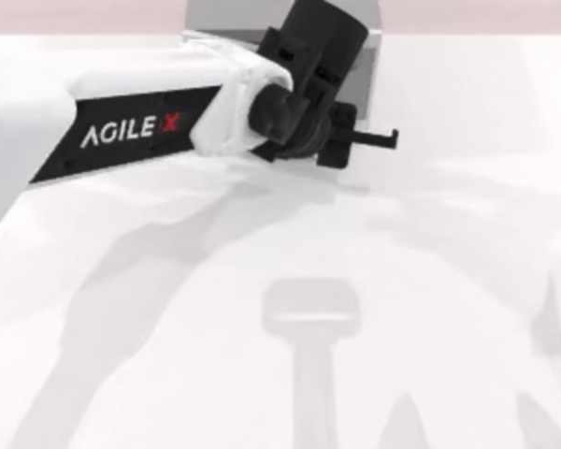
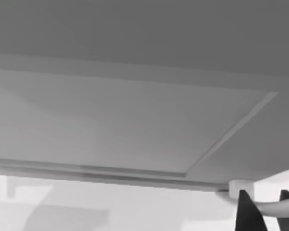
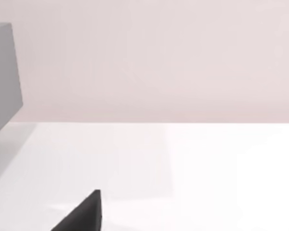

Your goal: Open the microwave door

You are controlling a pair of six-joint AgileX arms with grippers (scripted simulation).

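The left arm point(image 1: 140, 126) reaches in from the table's left edge toward the far edge, its white forearm with the AgileX lettering laid across the pale table point(image 1: 262, 309). The left gripper point(image 1: 379, 140) sits right at the front of the grey microwave point(image 1: 360, 65), which stands at the far edge of the table around the middle. From above, one dark finger pokes out toward the right, and most of the microwave's front is hidden behind the black wrist.

Up close in the left wrist view, the microwave door point(image 2: 115, 125) fills almost the whole picture: a wide silver-grey frame around a big grey window, seen at a steep slant. At the door's corner, the two dark fingertips point(image 2: 245, 211) stand apart with a pale bar, the handle point(image 2: 274, 208), running between them. I cannot tell whether they are pressing on it. I also cannot tell how far the door is swung from the body.

The right arm is out of the top view; its wrist view shows one dark fingertip point(image 3: 84, 214), bare table, and the microwave's grey side point(image 3: 4, 72) farther off.
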